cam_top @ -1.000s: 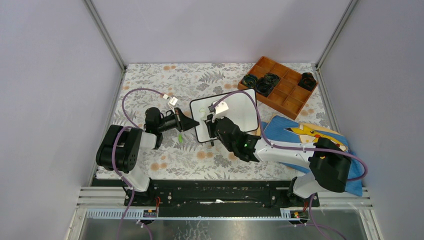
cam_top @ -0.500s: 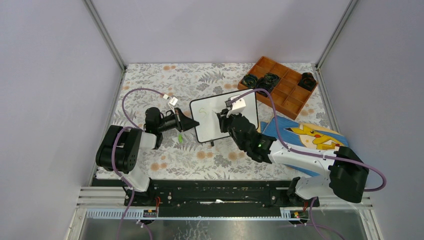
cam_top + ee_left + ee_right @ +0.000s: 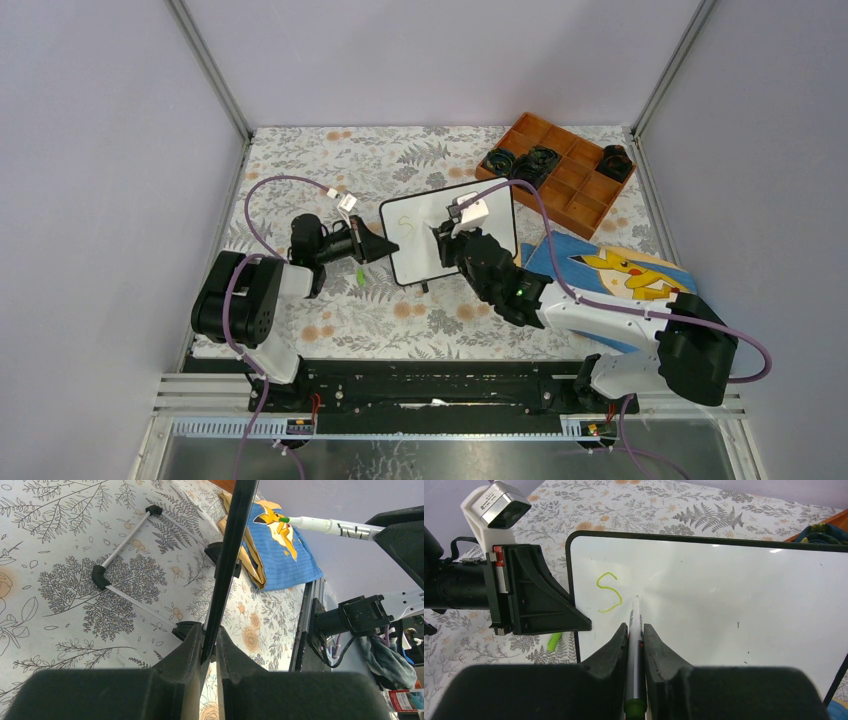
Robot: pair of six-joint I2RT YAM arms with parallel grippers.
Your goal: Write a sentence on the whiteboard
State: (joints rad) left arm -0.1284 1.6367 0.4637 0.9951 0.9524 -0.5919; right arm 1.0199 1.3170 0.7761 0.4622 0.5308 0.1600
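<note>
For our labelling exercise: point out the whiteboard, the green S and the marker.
whiteboard (image 3: 734, 595): right wrist view, bare white face.
green S (image 3: 610, 591): right wrist view, middle stroke.
marker (image 3: 635, 630): right wrist view, white barrel.

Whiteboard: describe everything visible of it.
The whiteboard is small, white and glossy, with rounded corners, a thin black frame and black feet. It stands propped on the floral tablecloth, its left edge clamped in the left gripper. A green S sits upper left; the right gripper aims its marker just right of it, contact unclear.
</note>
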